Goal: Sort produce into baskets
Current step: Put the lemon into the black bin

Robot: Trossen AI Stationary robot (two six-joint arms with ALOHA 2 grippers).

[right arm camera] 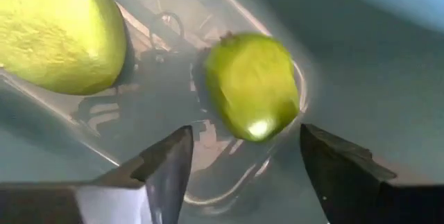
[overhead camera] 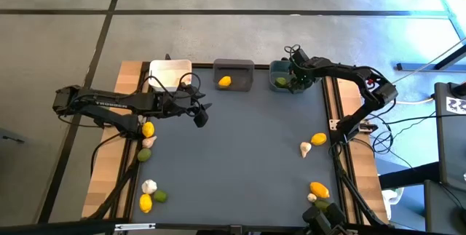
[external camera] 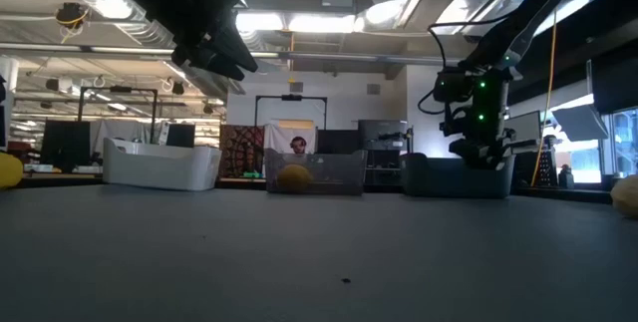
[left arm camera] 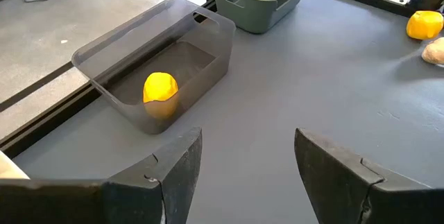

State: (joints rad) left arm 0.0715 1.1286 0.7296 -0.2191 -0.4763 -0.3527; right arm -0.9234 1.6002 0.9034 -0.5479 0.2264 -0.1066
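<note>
Grey table, three bins along far edge: white, dark grey, teal. Right gripper over teal bin, jaws apart, lime loose below, 2nd lime beside. Left gripper mid-table, jaws apart, empty. Lemon in grey bin. Other fruit, garlic scattered both sides.

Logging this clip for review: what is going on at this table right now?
The right gripper is over the teal bin, jaws apart, with a lime just beyond its fingertips and a second one beside it. The left gripper hangs open and empty above the table near the white bin. One lemon sits in the grey bin. Other produce lies unsorted along both table edges.
</note>
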